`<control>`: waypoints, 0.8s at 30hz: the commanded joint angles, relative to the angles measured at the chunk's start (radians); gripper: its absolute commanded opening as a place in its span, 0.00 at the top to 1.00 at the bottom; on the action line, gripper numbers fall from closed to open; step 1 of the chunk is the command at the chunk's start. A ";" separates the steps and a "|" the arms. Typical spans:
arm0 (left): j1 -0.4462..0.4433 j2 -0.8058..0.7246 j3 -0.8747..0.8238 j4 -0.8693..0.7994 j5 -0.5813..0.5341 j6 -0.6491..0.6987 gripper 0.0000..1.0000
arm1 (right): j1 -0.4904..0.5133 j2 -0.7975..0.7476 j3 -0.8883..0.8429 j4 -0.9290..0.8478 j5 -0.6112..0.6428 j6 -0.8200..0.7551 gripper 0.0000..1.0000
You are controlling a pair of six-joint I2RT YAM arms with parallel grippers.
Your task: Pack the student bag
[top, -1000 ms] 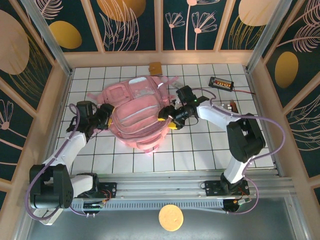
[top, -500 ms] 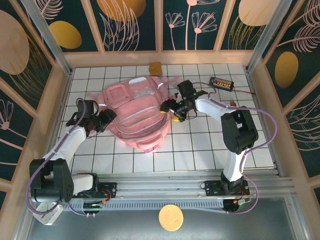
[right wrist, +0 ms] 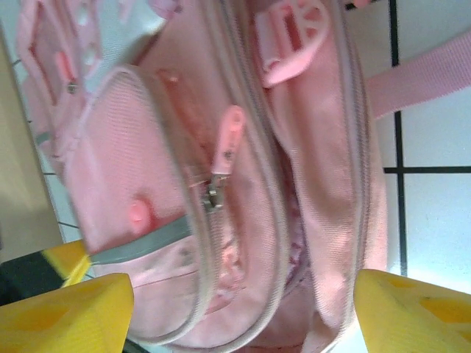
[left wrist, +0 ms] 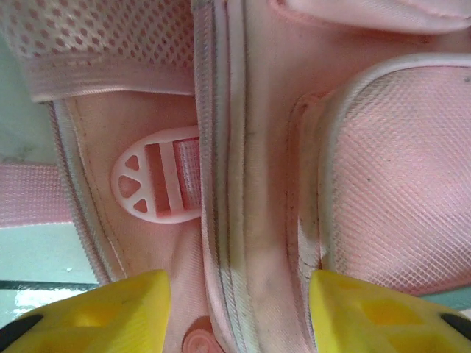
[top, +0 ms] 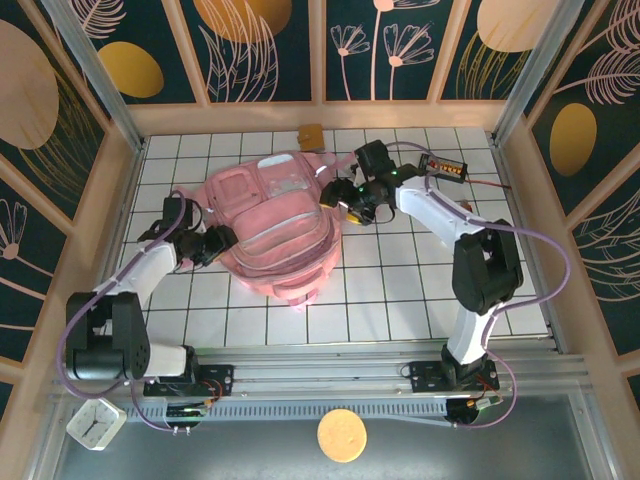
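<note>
**A:** Where's the student bag (top: 270, 235)?

**B:** Flat on the tiled table (top: 400, 290), clear pockets up. I'd say they're opening it; nothing is going in yet.

**A:** Arms?

**B:** Both reach low, one at each flank of the bag.

**A:** Pincers?

**B:** The left gripper (top: 215, 243) is spread astride the side seam. The right gripper (top: 338, 197) is spread over a gaping compartment, grasping nothing. Next probably needs a square pinch on the zip pull (right wrist: 221, 158).

Bag (top: 270, 235) is recorded lying flat on the tiled bench (top: 400, 290), left of centre. Soft pink fabric; clear-plastic front pockets (top: 275, 175) faced upward. Straps (top: 342, 160) are splayed at the far side.
</note>
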 commanded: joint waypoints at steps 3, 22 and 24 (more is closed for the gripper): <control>0.006 0.069 0.013 0.132 0.052 -0.073 0.51 | 0.036 -0.051 0.049 -0.059 0.057 -0.019 0.20; 0.006 0.112 -0.050 0.495 0.263 -0.413 1.00 | 0.099 -0.146 0.093 0.071 0.109 -0.108 0.01; 0.005 0.064 -0.044 0.529 0.272 -0.502 1.00 | 0.138 -0.095 0.169 -0.003 0.156 -0.118 0.06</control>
